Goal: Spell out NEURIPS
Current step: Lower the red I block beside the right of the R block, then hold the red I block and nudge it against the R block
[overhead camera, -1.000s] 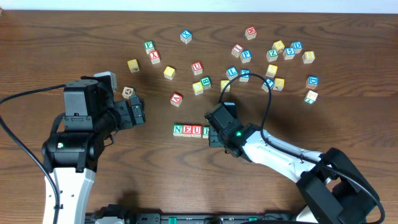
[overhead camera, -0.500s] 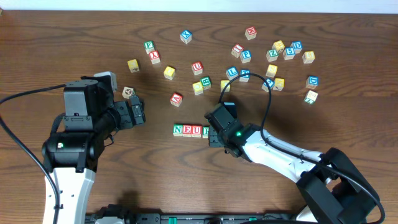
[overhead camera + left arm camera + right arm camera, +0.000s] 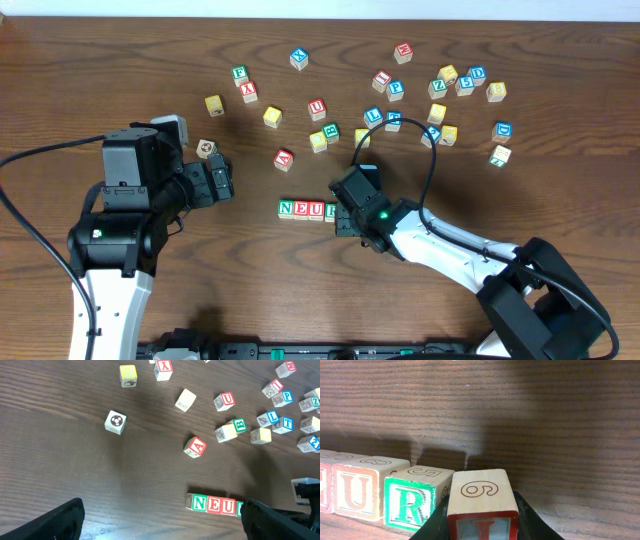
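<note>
A row of letter blocks reading N, E, U lies on the table; it also shows in the left wrist view. The green R block stands at the row's right end, partly under my right arm in the overhead view. My right gripper is shut on a red I block with a 6 on top, just right of the R block. My left gripper is open and empty, left of the row.
Several loose letter blocks lie scattered at the back: a red A, a red U, a green B, a soccer-ball block, and a cluster at the far right.
</note>
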Robot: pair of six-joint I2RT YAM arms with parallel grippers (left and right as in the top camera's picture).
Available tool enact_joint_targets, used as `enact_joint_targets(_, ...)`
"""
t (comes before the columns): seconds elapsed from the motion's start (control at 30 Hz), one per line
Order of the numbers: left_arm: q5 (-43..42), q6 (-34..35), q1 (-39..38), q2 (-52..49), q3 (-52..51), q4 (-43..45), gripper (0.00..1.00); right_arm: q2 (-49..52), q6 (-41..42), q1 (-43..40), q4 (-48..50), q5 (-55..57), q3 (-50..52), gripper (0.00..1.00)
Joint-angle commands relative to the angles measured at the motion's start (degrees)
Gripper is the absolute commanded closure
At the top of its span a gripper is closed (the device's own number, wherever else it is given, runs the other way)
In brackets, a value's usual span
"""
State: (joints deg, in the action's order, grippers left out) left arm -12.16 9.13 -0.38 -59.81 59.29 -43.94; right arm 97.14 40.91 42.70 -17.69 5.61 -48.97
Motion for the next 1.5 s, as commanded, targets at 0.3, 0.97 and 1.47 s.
enact_joint_targets(0.3, -0.70, -0.52, 0.33, -0.04, 1.60, -0.17, 0.02, 0.50, -0.68, 0.50, 0.37, -0.22, 0.24, 0.99)
enact_joint_targets(0.97, -0.70, -0.52, 0.33, -0.04, 1.60, -0.17, 0.02, 0.50, -0.70, 0.55, 0.79, -0.42, 0.24, 0.99)
enact_joint_targets(1.47, -0.70, -0.52, 0.33, -0.04, 1.60, -0.17, 0.02, 0.50, 1.46, 0.42, -1.20, 1.38, 0.24, 0.99)
